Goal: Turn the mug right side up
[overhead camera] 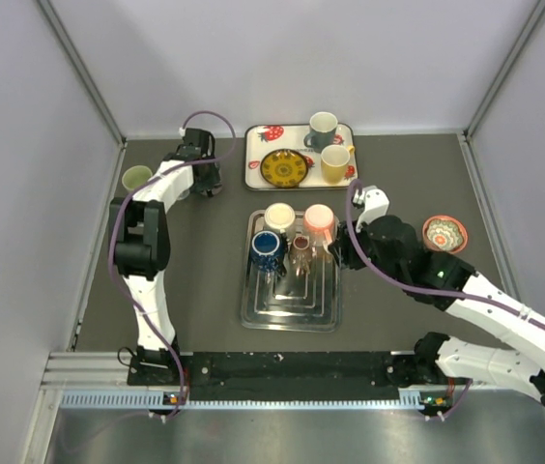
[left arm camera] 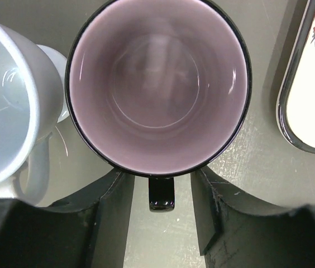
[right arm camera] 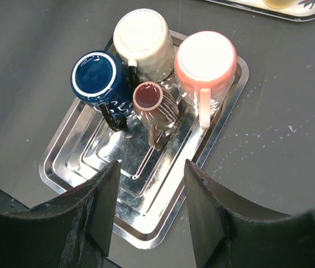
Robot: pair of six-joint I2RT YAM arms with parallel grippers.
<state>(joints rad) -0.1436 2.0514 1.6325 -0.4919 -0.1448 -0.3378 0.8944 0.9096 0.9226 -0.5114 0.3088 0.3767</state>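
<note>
Several mugs stand upside down on a metal tray [overhead camera: 290,307]: a cream one [right arm camera: 143,36], a pink one [right arm camera: 205,58], a blue one [right arm camera: 97,78] and a brown striped one [right arm camera: 154,103]. My right gripper [right arm camera: 149,195] is open and empty, hovering above the tray's near right part, also seen in the top view [overhead camera: 335,253]. A black mug with a lilac inside [left arm camera: 158,84] stands upright at the far left. My left gripper [left arm camera: 161,176] is open, its jaws either side of the mug's handle [left arm camera: 161,194] without touching it.
A white mug [left arm camera: 6,111] stands upright just left of the black mug. A green cup [overhead camera: 137,178] is further left. A white strawberry tray [overhead camera: 256,164] at the back holds a plate and two upright mugs. A patterned bowl [overhead camera: 444,233] sits at the right.
</note>
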